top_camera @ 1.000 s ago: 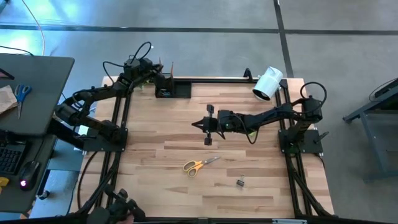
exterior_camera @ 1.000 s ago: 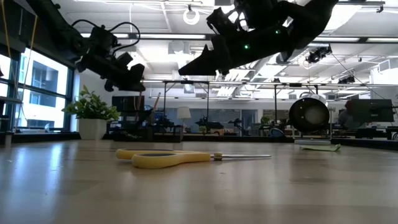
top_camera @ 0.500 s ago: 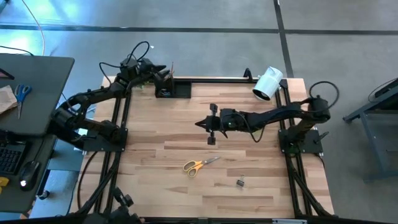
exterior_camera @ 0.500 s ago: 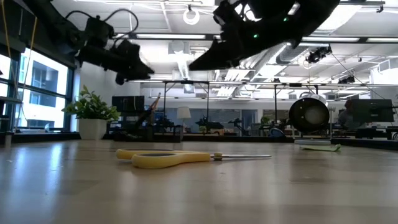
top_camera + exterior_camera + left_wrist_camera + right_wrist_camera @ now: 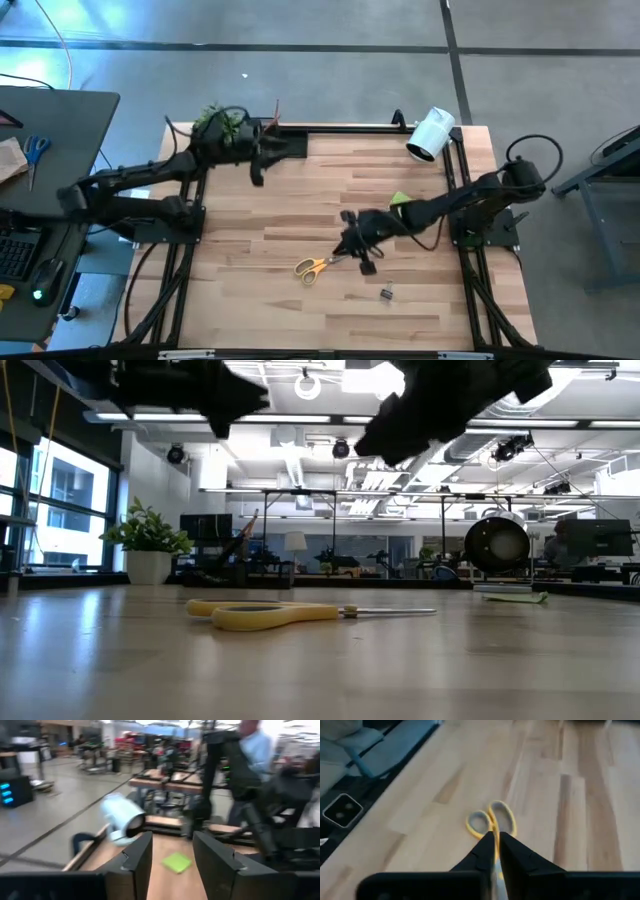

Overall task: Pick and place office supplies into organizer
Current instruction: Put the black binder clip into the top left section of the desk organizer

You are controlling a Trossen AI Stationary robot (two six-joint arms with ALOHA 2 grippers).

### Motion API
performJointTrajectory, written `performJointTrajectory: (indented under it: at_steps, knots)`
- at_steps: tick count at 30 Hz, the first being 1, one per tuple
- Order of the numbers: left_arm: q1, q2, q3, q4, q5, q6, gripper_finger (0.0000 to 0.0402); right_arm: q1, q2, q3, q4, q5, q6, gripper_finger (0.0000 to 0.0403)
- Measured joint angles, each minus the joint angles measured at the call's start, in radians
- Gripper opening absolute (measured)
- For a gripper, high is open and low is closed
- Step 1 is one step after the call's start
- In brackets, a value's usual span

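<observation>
The yellow-handled scissors (image 5: 320, 265) lie flat on the table, also seen in the low view (image 5: 290, 613) and the right wrist view (image 5: 490, 822). My right gripper (image 5: 352, 246) hovers above their blade end, shut, touching nothing (image 5: 495, 845). The black organizer (image 5: 285, 143) stands at the far edge with a pencil upright in it. My left gripper (image 5: 258, 168) hangs open just near of the organizer (image 5: 172, 855). A lime-green sticky-note pad (image 5: 400, 201) lies right of centre (image 5: 176, 862). A small binder clip (image 5: 386, 293) lies near the scissors.
A white cylinder (image 5: 430, 133) lies on its side at the far right corner (image 5: 497, 545). A small green plant (image 5: 218, 120) stands at the far left corner (image 5: 148, 540). A person stands beyond the table in the left wrist view.
My right gripper has moved toward the near edge and down, from mid-table to above the scissors' blade end. My left gripper has swung away from over the organizer toward the near side and turned to face across the table. The scissors have stayed where they were.
</observation>
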Motion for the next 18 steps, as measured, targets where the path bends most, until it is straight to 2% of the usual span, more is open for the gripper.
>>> performJointTrajectory:
  at_steps: [5, 7, 13, 18]
  knots:
    - [-0.122, -0.129, 0.0, -0.112, -0.075, -0.001, 0.0112, 0.061, 0.0, 0.0, 0.112, 0.182, -0.007, 0.0061]
    - [-0.161, -0.195, 0.0, -0.186, -0.116, -0.001, 0.0106, 0.073, 0.011, 0.0, 0.181, 0.225, -0.007, 0.0076]
    - [-0.279, -0.335, 0.0, -0.374, -0.296, 0.026, 0.0093, 0.084, 0.15, 0.006, 0.399, 0.213, -0.078, 0.0106]
    - [-0.338, -0.371, 0.0, -0.399, -0.39, 0.059, 0.0086, 0.069, 0.266, 0.084, 0.333, 0.151, -0.146, 0.0108]
